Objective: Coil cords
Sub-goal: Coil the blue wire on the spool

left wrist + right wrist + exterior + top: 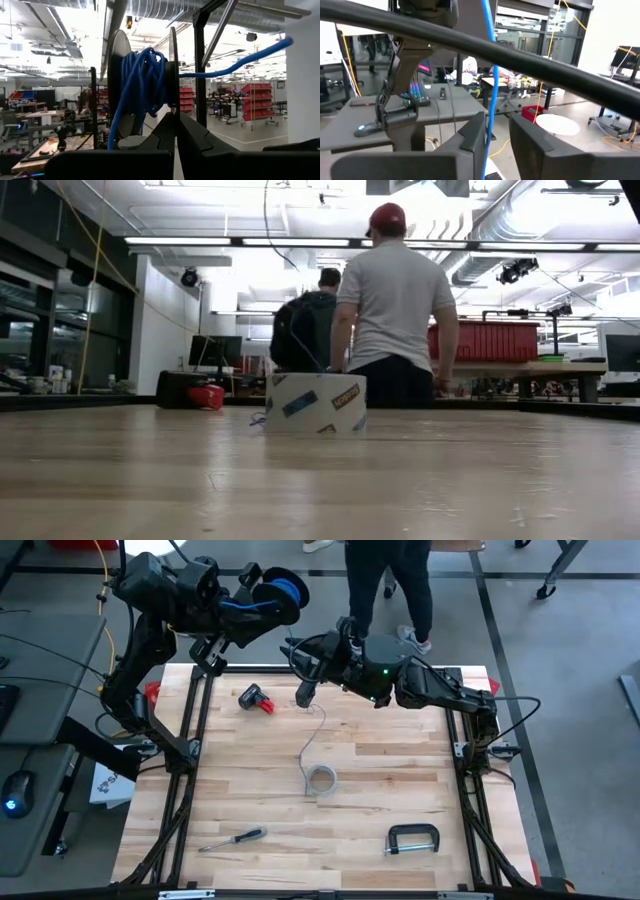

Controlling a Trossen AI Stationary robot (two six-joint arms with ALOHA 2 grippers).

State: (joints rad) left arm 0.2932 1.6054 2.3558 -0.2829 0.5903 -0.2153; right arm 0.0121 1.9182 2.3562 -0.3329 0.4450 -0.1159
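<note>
My left gripper (232,618) is raised at the table's far edge, a little left of the middle, shut on a black spool (145,85) wound with the blue cord (142,80). A strand of that cord (240,62) leads off the spool toward my right gripper (297,648), which is raised over the far edge. In the right wrist view the blue cord (490,75) runs upright through the gap of my right gripper (497,135), whose fingers stand open on either side of it. A pale grey cord (312,735) lies on the table, running to a tape roll (320,780). My left gripper pinches the rim of the spool's flange (172,102) between its two shut fingers, at the flange's lower edge. The spool stands upright above the fingers, lifted clear of the table, its winding beside them.
The tape roll (315,402) stands mid-table. A red and black tool (257,698) lies far left, a screwdriver (232,838) near left, a C-clamp (412,840) near right. A person (390,590) stands just beyond the far edge, and two people (395,310) show in the low view.
</note>
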